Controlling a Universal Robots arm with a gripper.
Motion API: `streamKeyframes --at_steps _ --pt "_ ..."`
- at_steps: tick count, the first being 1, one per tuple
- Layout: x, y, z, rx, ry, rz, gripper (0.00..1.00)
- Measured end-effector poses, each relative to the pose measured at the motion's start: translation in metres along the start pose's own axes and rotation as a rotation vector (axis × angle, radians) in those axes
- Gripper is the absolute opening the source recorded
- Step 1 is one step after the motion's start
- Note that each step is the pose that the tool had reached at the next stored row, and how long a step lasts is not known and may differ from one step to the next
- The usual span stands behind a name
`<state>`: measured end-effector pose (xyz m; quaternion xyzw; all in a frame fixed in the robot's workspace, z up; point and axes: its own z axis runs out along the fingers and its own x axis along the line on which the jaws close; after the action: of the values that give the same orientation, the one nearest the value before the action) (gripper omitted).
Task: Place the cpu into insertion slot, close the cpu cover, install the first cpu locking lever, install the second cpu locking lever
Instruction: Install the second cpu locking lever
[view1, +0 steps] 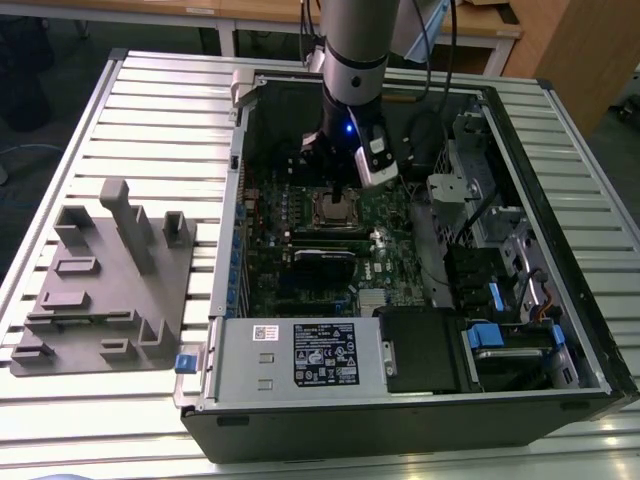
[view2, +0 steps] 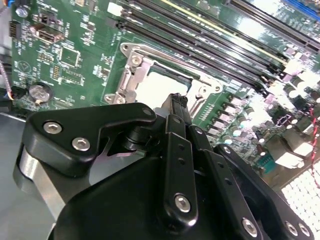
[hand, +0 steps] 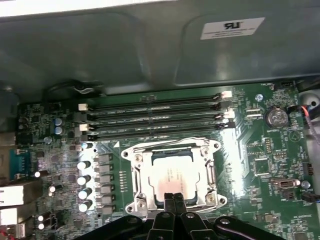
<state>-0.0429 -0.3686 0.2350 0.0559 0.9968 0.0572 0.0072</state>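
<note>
Exterior view: arm reaches down into open computer case lying on slatted table; gripper sits right above the insertion slot on the green motherboard. Grey fixture block lies on the table close beside the case, on the exterior view's left.

First wrist view: cpu lies flat in the insertion slot, silvery top facing up, square so no clear long axis, edges parallel to the 4 long memory slots beside the socket. cpu cover lies down flat around the chip, framing it. Gripper fingers pinched nearly together, tips at the cpu edge farthest from the memory slots, holding nothing I can see. Levers can't be made out.

Second wrist view: gripper body blocks much of the socket; cpu partly seen past it, cover frame with screws beside it. Both wrist views show a coin battery near the socket; first wrist view adds the case wall beyond the memory slots.
</note>
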Motion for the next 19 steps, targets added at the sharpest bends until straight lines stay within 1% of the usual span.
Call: streamKeyframes --at_steps 2,8,19 --pt "-0.001 0.0002 0.0 0.0 0.0 0.0 0.11" --pt "-0.0011 0.0005 -0.001 0.0002 0.0001 0.0 0.11" --pt "-0.0024 0.0007 -0.0009 0.0 0.0 0.0 0.11"
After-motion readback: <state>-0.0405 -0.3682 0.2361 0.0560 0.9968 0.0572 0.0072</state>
